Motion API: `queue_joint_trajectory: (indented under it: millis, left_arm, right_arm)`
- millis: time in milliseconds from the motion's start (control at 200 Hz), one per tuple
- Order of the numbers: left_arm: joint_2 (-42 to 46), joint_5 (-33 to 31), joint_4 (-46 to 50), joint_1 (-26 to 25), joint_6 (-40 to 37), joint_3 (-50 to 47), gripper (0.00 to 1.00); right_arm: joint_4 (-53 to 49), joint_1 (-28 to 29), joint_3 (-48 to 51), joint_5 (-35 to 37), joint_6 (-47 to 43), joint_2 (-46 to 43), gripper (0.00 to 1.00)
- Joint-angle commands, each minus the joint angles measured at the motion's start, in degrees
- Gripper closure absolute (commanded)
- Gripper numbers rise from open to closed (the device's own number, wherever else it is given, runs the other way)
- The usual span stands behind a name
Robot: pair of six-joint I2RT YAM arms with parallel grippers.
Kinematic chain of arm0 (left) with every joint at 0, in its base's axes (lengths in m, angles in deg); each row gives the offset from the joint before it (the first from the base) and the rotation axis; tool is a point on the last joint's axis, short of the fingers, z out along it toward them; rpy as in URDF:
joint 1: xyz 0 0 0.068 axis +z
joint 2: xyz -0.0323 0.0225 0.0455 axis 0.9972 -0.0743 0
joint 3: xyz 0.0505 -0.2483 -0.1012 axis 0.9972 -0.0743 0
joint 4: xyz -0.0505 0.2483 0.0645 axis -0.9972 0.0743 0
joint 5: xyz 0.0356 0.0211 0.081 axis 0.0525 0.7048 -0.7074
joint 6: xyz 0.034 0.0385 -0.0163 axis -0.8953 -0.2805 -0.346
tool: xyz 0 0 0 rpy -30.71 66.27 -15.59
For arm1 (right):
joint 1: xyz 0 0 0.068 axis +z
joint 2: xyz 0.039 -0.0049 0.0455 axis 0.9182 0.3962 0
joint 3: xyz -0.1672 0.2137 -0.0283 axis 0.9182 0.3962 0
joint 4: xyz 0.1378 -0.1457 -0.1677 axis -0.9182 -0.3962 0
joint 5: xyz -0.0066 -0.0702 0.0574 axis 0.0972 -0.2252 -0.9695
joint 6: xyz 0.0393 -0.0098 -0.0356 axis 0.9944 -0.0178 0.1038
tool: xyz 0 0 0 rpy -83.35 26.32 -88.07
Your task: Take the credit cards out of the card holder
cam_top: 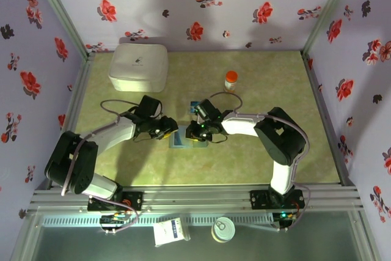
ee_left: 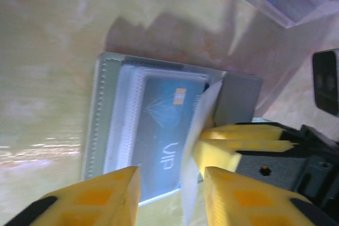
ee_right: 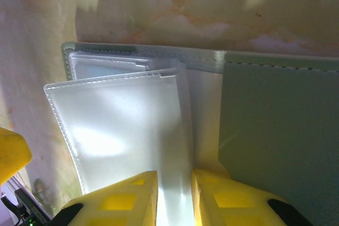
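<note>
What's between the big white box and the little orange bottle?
Nothing: bare table between the white box and the orange bottle, in the top view.

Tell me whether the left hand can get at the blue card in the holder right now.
Probably yes: the left hand hangs open over the blue card, and the right hand pinches the clear flap off it.

From above, the card holder is only partly hidden, under the right claw. In the left wrist view, 1 corner of the blue card goes behind a yellow finger. The clear sleeve ends unseen between the right claw's fingers.
</note>
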State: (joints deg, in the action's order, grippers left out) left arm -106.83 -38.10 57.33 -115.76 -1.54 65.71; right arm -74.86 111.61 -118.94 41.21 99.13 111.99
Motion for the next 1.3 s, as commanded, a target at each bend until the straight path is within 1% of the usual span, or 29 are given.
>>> queue_joint_trajectory:
  millis: [0, 225, 350, 545, 875, 1005, 1295]
  left_arm:
    - [-1.6, 2.8, -4.9, -1.0, 2.7, -1.0, 0.61]
    - [-5.6, 3.2, -7.0, -2.7, 3.7, -0.5, 0.62]
    - [-7.3, 3.5, -8.5, -3.4, 4.5, -0.3, 0.69]
    - [-7.8, 3.7, -9.2, -4.1, 5.2, 0.5, 0.76]
    - [-7.0, 3.1, -6.5, -5.3, 5.1, 4.1, 0.75]
    - [-8.7, 3.0, -5.9, -6.5, 5.0, 6.3, 0.74]
    - [-14.5, 3.1, -5.9, -9.2, 5.0, 11.1, 0.68]
  right_arm:
    - [-0.1, -0.2, 1.1, 1.0, 0.4, -0.9, 0.76]
    - [0.0, -0.2, 1.6, 1.0, 0.5, -1.3, 0.76]
    - [0.2, -0.2, 1.6, 0.9, 0.6, -1.4, 0.76]
    - [-0.7, -0.2, 1.8, 1.3, 0.8, -3.7, 0.74]
    - [-8.6, -1.5, 2.2, 6.8, -2.2, -14.2, 0.71]
    - [-9.2, -3.0, 3.4, 7.9, -2.2, -17.6, 0.71]
    - [-12.1, -6.3, 7.3, 9.8, -3.1, -24.6, 0.69]
